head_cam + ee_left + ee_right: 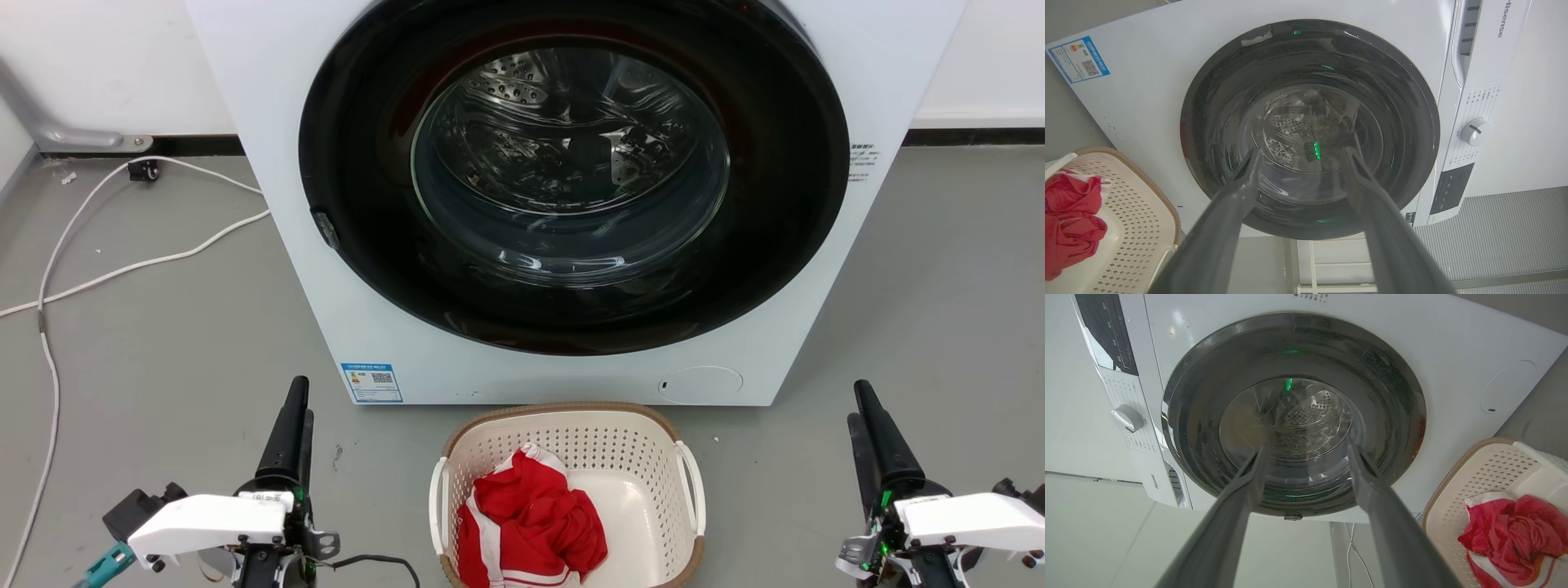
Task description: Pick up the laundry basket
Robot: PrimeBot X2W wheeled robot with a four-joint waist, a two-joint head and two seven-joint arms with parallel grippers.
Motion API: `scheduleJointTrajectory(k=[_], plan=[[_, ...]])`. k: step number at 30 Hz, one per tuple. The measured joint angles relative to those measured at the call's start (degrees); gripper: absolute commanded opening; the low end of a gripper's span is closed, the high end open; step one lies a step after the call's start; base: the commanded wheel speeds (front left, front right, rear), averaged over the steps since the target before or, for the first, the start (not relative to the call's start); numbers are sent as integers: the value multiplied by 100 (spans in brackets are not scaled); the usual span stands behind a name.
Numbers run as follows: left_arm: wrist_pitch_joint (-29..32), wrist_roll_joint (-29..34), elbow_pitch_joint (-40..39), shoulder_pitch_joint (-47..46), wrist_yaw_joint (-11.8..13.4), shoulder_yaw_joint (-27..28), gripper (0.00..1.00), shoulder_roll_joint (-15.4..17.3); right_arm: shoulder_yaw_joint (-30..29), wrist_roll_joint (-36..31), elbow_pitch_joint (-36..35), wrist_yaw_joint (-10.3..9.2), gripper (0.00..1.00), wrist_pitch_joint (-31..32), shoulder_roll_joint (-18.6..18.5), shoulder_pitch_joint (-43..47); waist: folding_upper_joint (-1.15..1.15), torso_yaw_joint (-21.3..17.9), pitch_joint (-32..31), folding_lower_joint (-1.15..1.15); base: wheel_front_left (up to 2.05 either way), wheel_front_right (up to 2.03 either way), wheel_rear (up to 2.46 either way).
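Laundry basket: the laundry basket (608, 447) is sitting upright on the grey floor (163, 351), just in front of the washer's base. It is lying between the two grippers and touching neither.
Basket details: a brown woven-look rim is running around the top, and a white handle is showing on each side.
Contents: a red garment (531, 514) with white trim is lying crumpled inside the basket, toward its left and near side.
Left gripper: the left gripper (300, 400) is hovering at the lower left of the head view, well apart from the basket's left handle. Its fingers are pointing toward the washer. In the left wrist view its two fingers are standing apart with nothing between them.
Right gripper: the right gripper (857, 404) is hovering at the lower right of the head view, well apart from the basket's right handle. In the right wrist view its fingers are spread and holding nothing.
Washer: the white washer (865, 82) is standing behind the basket, with its dark round door (571, 171) facing the robot. The steel drum is showing through the glass.
Sticker: a blue label (371, 382) is sitting at the washer's lower left corner.
Cable: a white cable (122, 269) is trailing over the floor to the left of the washer.
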Motion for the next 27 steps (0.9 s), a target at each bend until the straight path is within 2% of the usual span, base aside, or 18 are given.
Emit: scheduleJointTrajectory(k=[15, 27], plan=[[-328, 2118, -174, 4, 0, -107, 100, 0, -29, -2514, -280, 0, 100, -297, 4, 12, 0, -3, -6, 0, 0, 0, 0], [-558, 3579, -64, -85, 19, -212, 100, 1, -80, -3947, -493, 0, 100, -299, 7, 18, 0, -33, 17, 0, 0, 0, 0]])
